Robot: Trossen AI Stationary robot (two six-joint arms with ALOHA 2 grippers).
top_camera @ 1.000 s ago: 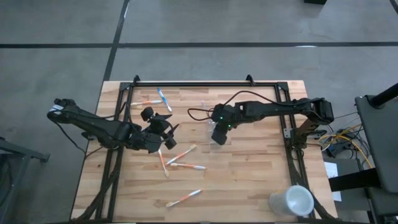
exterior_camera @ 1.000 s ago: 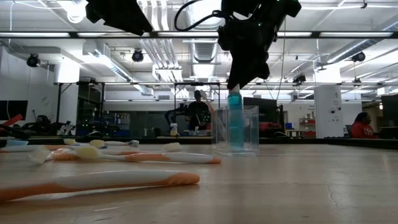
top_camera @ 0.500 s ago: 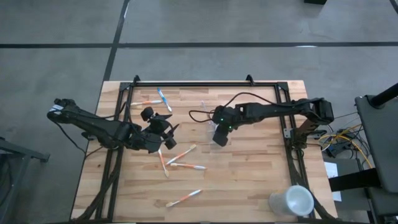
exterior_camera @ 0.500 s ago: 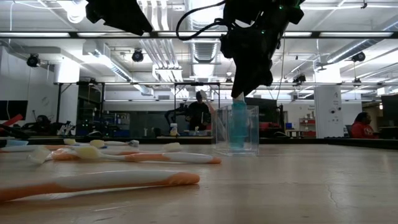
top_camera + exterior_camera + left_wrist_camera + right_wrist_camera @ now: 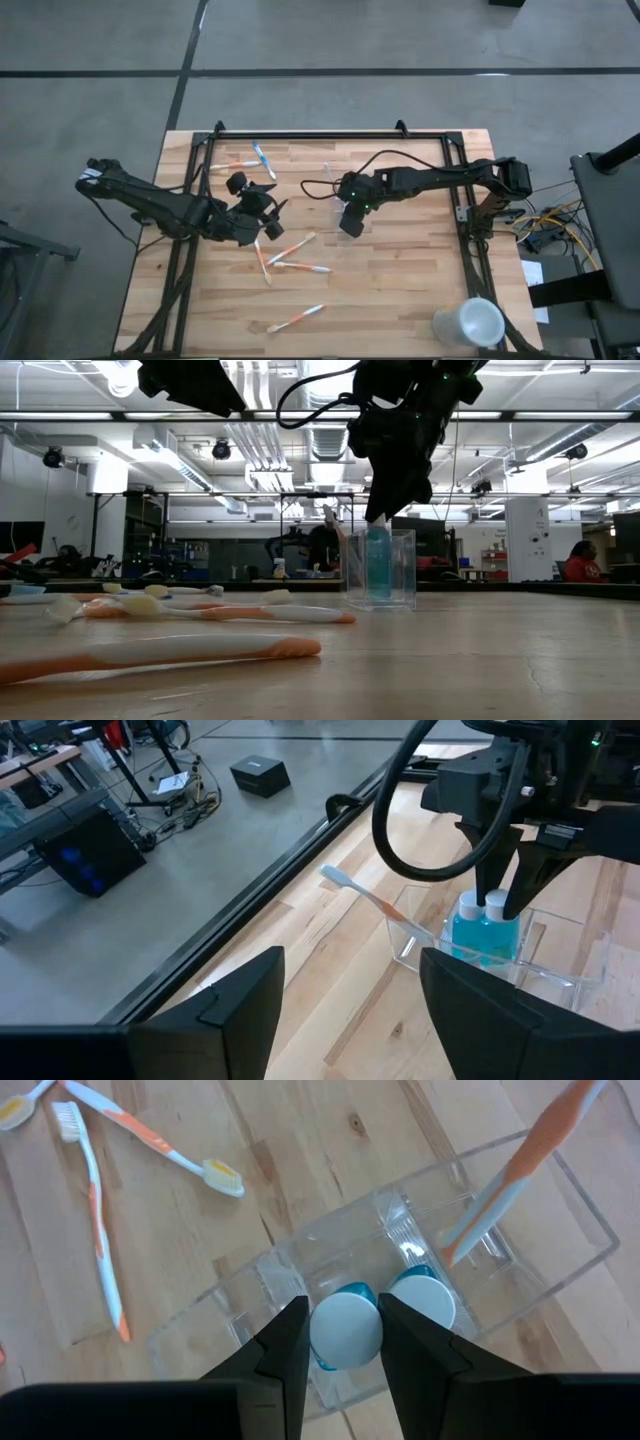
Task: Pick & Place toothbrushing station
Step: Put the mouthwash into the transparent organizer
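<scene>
A small clear plastic cup [image 5: 560, 1230] stands on the wooden table near its middle. In it are a blue tube with a white cap [image 5: 422, 1297] and an orange-and-white toothbrush [image 5: 510, 1175] that leans over the rim. My right gripper [image 5: 342, 1310] is above the cup, shut on a second blue tube [image 5: 378, 565] that reaches down inside it. To the cup's left my left gripper [image 5: 268, 203] hangs open over the table, holding nothing. Several more toothbrushes [image 5: 290, 248] lie flat on the table. My right gripper pinches the white cap [image 5: 345, 1330] at the top of the blue tube between its two fingers. The fingers come from above, slanting steeply down. The tube hangs upright inside the clear cup [image 5: 545, 975], beside the other tube; whether its lower end rests on the cup's floor I cannot tell.
A larger opaque white cup [image 5: 470, 322] stands at the near right corner. Two toothbrushes [image 5: 255, 160] lie near the far left; another [image 5: 295, 318] lies near the front edge. A black frame [image 5: 330, 135] runs round the table's far and side edges.
My right gripper has sunk toward the clear cup, still shut on the blue tube. The tube stays upright and now sits deeper inside the cup.
</scene>
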